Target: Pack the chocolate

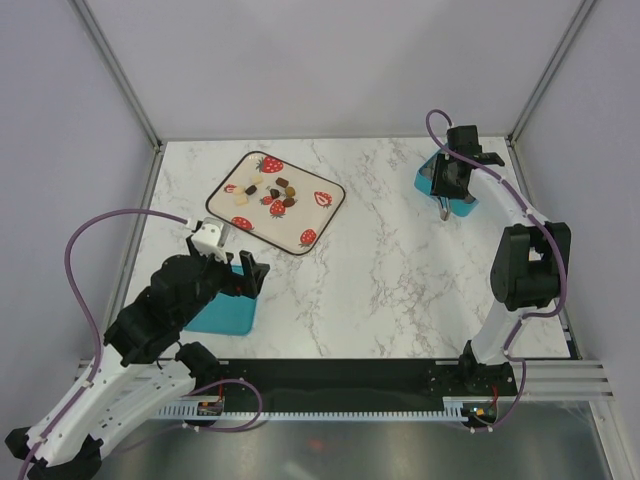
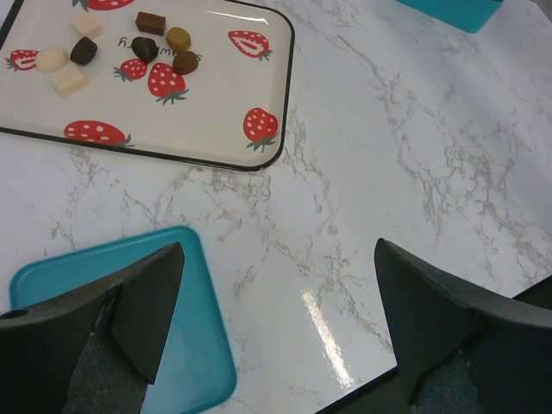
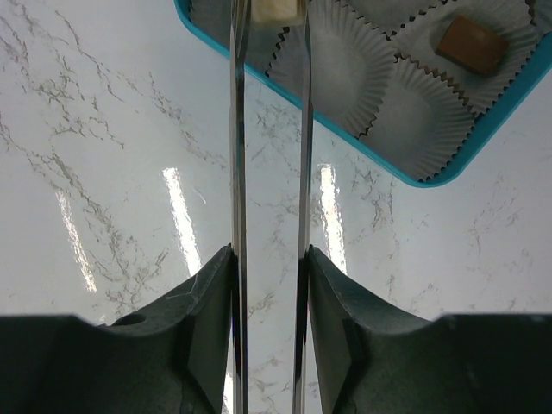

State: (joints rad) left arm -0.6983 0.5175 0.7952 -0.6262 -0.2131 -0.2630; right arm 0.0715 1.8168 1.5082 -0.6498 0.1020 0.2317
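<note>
The right gripper (image 3: 272, 19) pinches a cream piece (image 3: 274, 9) between its long blades over the teal box (image 3: 448, 168) of paper cups. Placing appears to be in hand, and the next move calls for a release centred on a cup. The left gripper (image 2: 276, 319) gapes idle, and most other chocolates (image 2: 164, 47) lie on the tray (image 2: 216, 129).

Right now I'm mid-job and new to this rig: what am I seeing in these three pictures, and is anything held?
Two robot arms stand at the near edge of a marble table. One picture looks down on both from above. The other two come from a camera on each wrist. On the table lie a strawberry-print tray with loose chocolates, a flat teal lid, and a teal box lined with paper cups, one holding a brown chocolate. The left pincer, by the lid, is wide open and empty. The right pincer grips metal tweezers. A cream piece sits between their tips over the box.
</note>
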